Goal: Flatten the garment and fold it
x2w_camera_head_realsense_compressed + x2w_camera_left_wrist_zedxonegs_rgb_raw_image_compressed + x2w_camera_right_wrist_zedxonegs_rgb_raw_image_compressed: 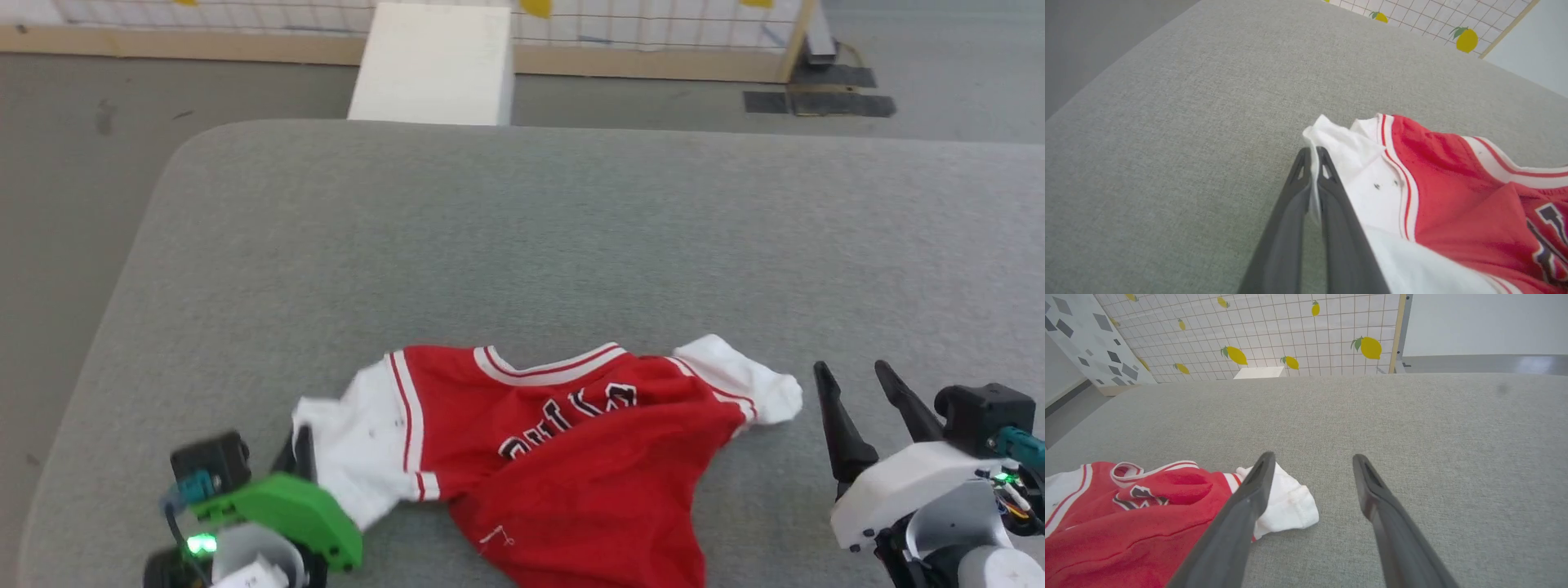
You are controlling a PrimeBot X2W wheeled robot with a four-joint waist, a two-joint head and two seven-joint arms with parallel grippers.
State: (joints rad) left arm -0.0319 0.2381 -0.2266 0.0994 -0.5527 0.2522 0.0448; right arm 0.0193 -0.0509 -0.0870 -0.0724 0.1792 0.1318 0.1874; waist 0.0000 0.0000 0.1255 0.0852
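Red garment lies crumpled, lettering up, near the front edge of the grey surface. The left gripper is clamped together on the edge of one white sleeve. The right gripper stands with fingers apart, holding nothing, just beside the other sleeve.

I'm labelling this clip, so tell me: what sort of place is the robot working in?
Probably an indoor robot test area, not a home: a grey fabric-covered table holding one red jersey, a lemon-printed grid backdrop panel, and a white box on a bare grey floor.
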